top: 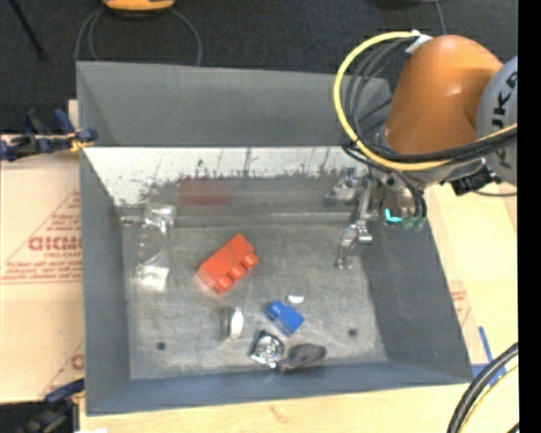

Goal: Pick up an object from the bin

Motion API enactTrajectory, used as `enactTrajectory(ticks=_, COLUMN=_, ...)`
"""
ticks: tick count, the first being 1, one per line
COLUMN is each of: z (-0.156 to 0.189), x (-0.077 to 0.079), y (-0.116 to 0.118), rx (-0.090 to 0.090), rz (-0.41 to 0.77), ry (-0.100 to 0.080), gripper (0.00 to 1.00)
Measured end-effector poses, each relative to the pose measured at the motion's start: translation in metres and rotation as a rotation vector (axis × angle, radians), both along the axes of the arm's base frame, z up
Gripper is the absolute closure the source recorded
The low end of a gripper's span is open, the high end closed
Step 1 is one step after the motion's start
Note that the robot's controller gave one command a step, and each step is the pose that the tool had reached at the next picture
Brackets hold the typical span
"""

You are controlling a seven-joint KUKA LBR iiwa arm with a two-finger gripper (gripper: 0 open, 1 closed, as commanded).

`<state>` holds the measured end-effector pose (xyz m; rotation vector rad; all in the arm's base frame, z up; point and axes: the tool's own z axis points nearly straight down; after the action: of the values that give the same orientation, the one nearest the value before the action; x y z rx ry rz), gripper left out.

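Hand (350,242) low over bare, speckled floor near the back right corner of the grey metal bin (207,106); spread or pressed together, cannot tell. Well apart to the left: studded orange-red brick (227,262). Near the front wall: small blue piece (286,315), crumpled foil (267,348), dark smooth lump (304,356).

Loose things on the floor of our bin (99,278)
We see a studded brick (227,262) near the middle, a plastic cup (153,242) left of it by the wall, and before it a cluster: a stubby cylinder (233,322), a small block (286,316), a crumpled wad (267,348) touching an oblong lump (304,355). The pincer (347,249) hangs right of the brick, well apart.
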<state>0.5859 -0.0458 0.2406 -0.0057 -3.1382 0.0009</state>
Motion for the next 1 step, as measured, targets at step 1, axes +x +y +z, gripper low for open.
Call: enactTrajectory(ticks=1, z=-0.0793, x=-0.1057, y=0.0502, rx=0.002, rz=0.198, ry=0.004, gripper=0.0)
